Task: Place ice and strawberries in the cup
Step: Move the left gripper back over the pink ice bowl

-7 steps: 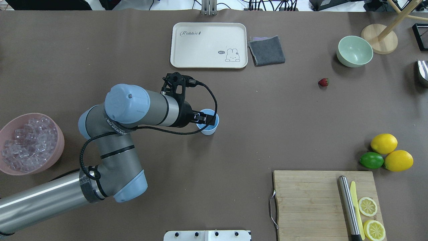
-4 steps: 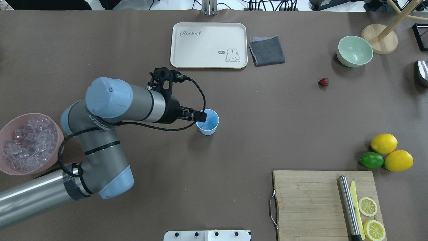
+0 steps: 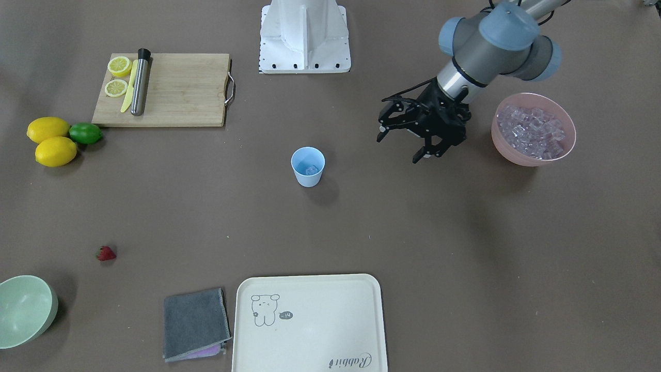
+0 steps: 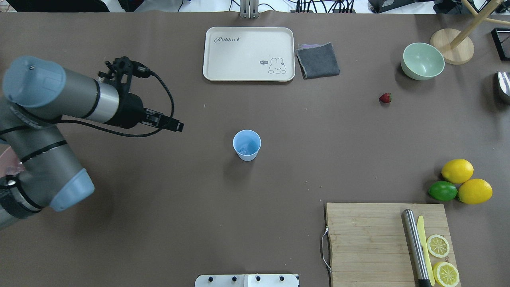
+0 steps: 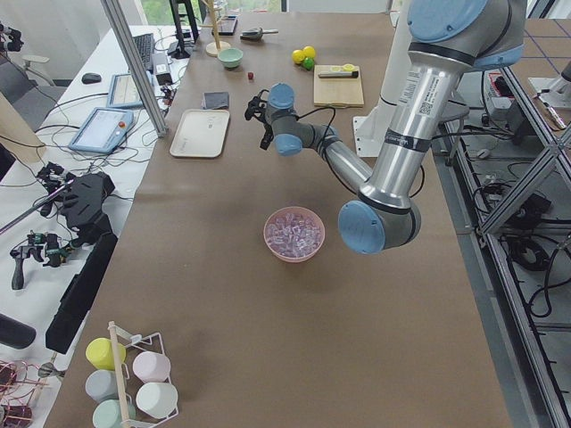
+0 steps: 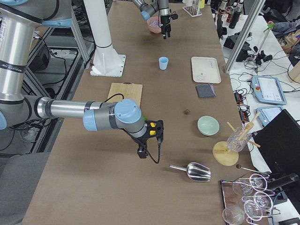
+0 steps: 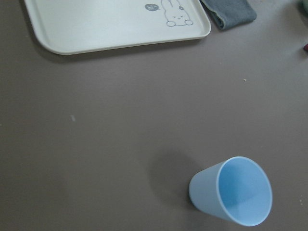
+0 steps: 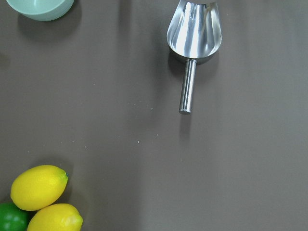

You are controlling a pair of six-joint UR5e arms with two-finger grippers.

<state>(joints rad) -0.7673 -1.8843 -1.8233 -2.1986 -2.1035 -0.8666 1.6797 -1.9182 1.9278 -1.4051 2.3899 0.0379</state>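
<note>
The pale-blue cup [image 4: 247, 145] stands upright mid-table with one clear ice cube [image 3: 311, 170] inside it; it also shows in the left wrist view [image 7: 231, 197]. My left gripper [image 4: 179, 126] is open and empty, raised above the table to the left of the cup, between it and the pink bowl [image 3: 532, 157] heaped with ice cubes [image 3: 532, 132]. The strawberry [image 4: 385, 97] lies alone at the far right. My right gripper [image 6: 143, 152] shows only in the exterior right view, near the lemons; it is open.
A cream tray [image 4: 249, 54] and grey cloth [image 4: 318, 59] lie at the far side. A pale-green bowl [image 4: 422, 61] sits beyond the strawberry. Two lemons and a lime [image 4: 442, 190] lie by a cutting board [image 4: 370, 239]. A metal scoop [image 8: 195, 33] lies under the right wrist.
My left gripper has pulled back from over the cup, moving left toward the pink bowl. The ice cube stays in the cup.
</note>
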